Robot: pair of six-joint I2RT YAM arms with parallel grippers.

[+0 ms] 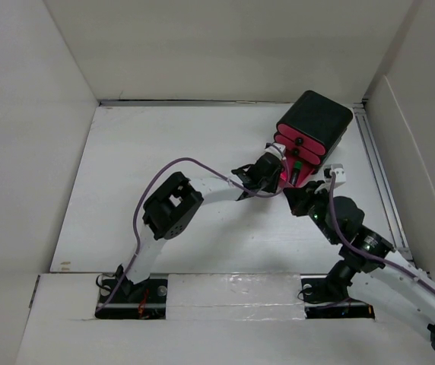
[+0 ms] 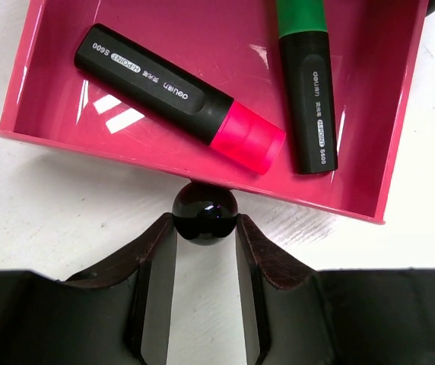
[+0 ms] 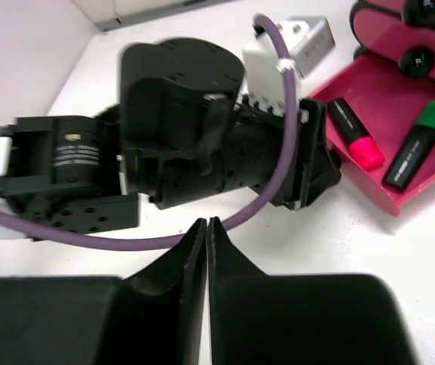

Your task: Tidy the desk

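On the white desk [image 1: 164, 152] stands a black box [image 1: 314, 125] with pink drawers. Its lowest drawer [image 2: 225, 53] is pulled out and holds a pink highlighter [image 2: 164, 90] and a green highlighter [image 2: 309, 84]. My left gripper [image 2: 205, 219] is shut on the drawer's round black knob [image 2: 204, 207]; it shows in the top view [image 1: 257, 176] in front of the box. My right gripper [image 3: 206, 222] is shut and empty, just right of the left one in the top view [image 1: 300, 199]. In its view it is near the open drawer [image 3: 385, 84].
Two shut pink drawers with black knobs [image 3: 419, 57] sit above the open one. A metal rail [image 1: 381, 182] runs along the desk's right edge. White panel walls stand round the desk. The left arm's purple cable [image 3: 278, 114] hangs in front of my right gripper.
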